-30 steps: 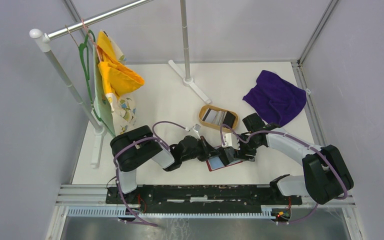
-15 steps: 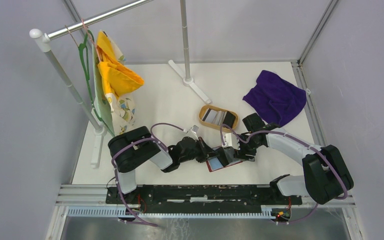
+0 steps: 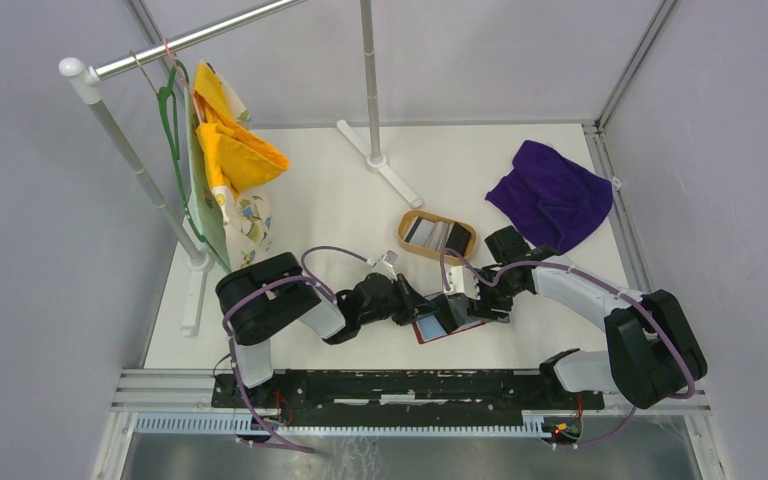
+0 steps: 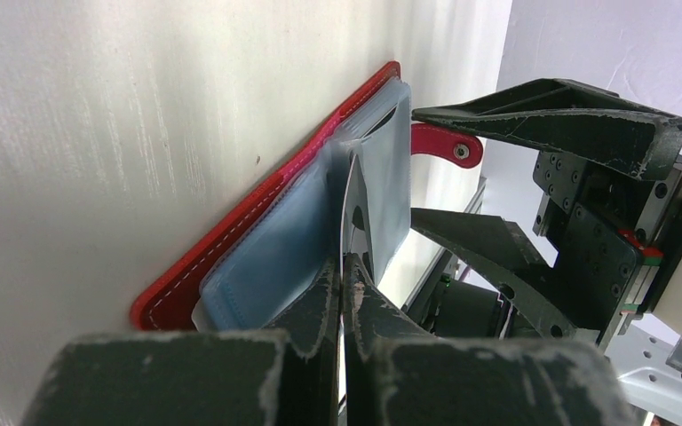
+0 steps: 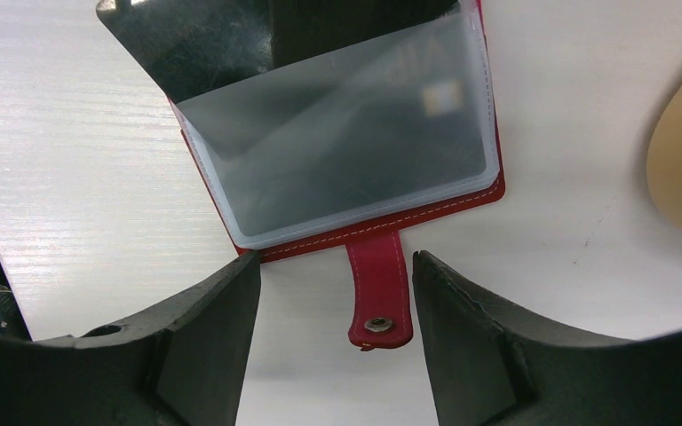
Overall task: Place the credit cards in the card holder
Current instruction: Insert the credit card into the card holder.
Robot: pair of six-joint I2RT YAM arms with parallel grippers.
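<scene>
Almost nothing has moved over the last second: the left arm's elbow has drifted slightly left, while both grippers and the card holder (image 3: 447, 325) sit where they were. The red card holder (image 5: 364, 232) lies open on the table (image 3: 310, 190), toward the near edge, just near of the wooden tray (image 3: 403, 232) that holds the other cards (image 3: 438, 234). The left gripper (image 4: 342, 266) reaches in from the left, its fingers pinched together on the black card (image 5: 195, 44), whose far end sits in a clear pocket. The right gripper (image 5: 336, 266) hangs at the holder's right side with its fingers wide apart, one on each side of the snap tab (image 5: 377, 293), touching nothing.
</scene>
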